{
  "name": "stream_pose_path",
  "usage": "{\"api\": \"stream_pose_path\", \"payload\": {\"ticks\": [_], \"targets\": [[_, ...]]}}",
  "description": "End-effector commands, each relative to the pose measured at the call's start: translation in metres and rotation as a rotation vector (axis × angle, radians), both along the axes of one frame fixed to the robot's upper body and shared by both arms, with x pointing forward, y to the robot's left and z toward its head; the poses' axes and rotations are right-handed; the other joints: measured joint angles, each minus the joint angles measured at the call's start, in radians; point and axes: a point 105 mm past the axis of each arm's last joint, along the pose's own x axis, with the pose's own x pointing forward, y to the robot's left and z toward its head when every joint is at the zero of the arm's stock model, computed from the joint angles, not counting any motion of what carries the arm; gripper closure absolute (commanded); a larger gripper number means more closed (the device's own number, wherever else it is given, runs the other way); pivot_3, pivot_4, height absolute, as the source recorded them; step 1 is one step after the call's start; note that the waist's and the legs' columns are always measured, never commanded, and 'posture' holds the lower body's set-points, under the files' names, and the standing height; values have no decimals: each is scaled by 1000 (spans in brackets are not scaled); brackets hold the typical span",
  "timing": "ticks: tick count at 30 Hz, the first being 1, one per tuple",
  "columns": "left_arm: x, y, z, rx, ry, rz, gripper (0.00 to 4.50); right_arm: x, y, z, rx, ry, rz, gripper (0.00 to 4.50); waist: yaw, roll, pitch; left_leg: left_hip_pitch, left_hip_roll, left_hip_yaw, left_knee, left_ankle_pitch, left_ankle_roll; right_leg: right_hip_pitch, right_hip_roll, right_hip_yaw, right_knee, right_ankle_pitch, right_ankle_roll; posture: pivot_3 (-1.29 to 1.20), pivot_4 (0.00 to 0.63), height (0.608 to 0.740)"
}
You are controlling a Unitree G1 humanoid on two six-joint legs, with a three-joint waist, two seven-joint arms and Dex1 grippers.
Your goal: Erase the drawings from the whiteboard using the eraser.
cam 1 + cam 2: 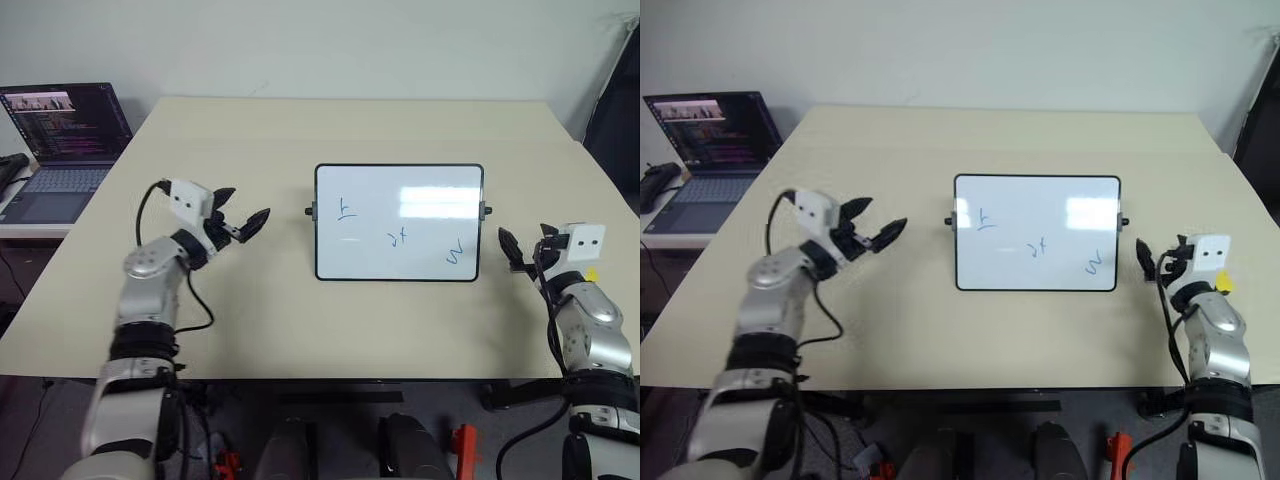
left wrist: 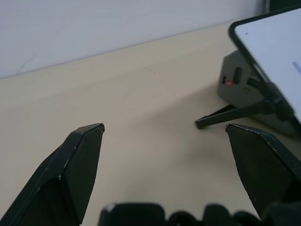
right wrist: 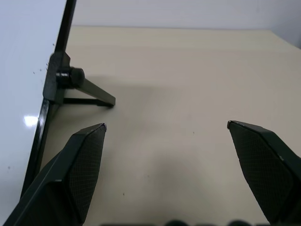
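The whiteboard [image 1: 420, 185] stands tilted on its stand in the middle of the table, also seen edge-on [image 2: 277, 47] [image 3: 23, 61]. Three small blue drawings sit on it: one at upper left [image 1: 346, 210], one in the centre [image 1: 397, 238], one at lower right [image 1: 456, 253]. My left gripper [image 1: 245, 210] hovers open to the board's left, pointing toward it. My right gripper [image 1: 525, 245] is open just right of the board's lower corner. A sliver of the yellow eraser [image 1: 592, 274] peeks out beside my right wrist, mostly hidden by it.
An open laptop [image 1: 65, 140] sits on a side desk at the far left. The beige table [image 1: 300, 320] has bare surface in front of and behind the board. A dark object [image 1: 615, 110] stands past the table's right edge.
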Motion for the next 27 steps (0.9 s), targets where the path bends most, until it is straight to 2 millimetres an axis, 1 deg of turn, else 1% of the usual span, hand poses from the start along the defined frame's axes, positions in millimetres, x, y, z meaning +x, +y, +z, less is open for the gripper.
{"api": "stream_pose_path", "payload": {"ticks": [1,2,4,6,7,8,10,12,14,17,21,24,27], "targets": [[-25,-27,47,15,-56,-237,0,-7,-13,32,-21,-65,8,30,0,0,0,0,0,0,0,0,0,0,0,0,0,0,0,0,150,740],[-33,-38,56,14,-53,-311,0,-9,-15,34,-25,-57,18,30,0,0,0,0,0,0,0,0,0,0,0,0,0,0,0,0,150,740],[-46,-61,67,5,-42,-429,0,-14,-21,38,-30,-48,23,30,5,0,0,0,0,-1,0,0,0,0,0,-1,0,0,0,0,150,740],[-60,-87,73,-15,-31,-554,0,-18,-34,44,-19,-40,-2,30,5,0,0,0,0,-2,0,0,0,2,0,-2,-1,0,0,0,150,740],[-66,-100,72,-14,-20,-610,0,-20,-41,47,-17,-34,-17,30,5,0,0,0,0,-1,1,0,0,2,0,-1,-1,0,0,0,150,740],[-69,-109,71,-12,-12,-643,0,-22,-47,49,-16,-29,-27,30,5,0,0,0,0,-1,1,0,0,3,0,-1,-1,0,0,0,150,740],[-75,-135,60,-26,13,-717,0,-26,-65,50,-22,21,-62,30,3,0,0,1,0,-1,1,0,0,3,0,-1,-1,0,0,0,150,740],[-79,-157,48,-8,20,-754,0,-29,-82,49,-30,77,-110,30,3,0,0,2,0,-1,1,0,0,4,0,-1,-1,-1,0,0,150,740],[-82,-174,41,-27,34,-779,0,-32,-98,44,-23,156,-152,30,1,0,0,1,0,-1,1,0,0,4,0,-1,-2,-1,0,0,150,740],[-93,-192,34,-40,46,-835,0,-33,-107,38,-21,236,-127,30,-9,0,0,2,0,0,1,0,0,4,0,0,-2,-1,-1,0,150,740],[-98,-207,27,-19,47,-849,0,-29,-113,27,5,315,-101,30,-18,0,0,3,0,0,1,0,0,4,1,0,-1,-2,-2,0,150,740],[-102,-212,26,-21,49,-866,0,-24,-114,22,27,332,-92,30,-20,0,0,3,0,0,2,0,0,5,1,0,-2,-1,-1,0,150,740],[-103,-213,23,-5,53,-863,0,-21,-115,12,6,372,-97,30,-20,0,0,3,0,0,2,0,0,5,1,0,-2,-2,-1,0,150,740]]}}
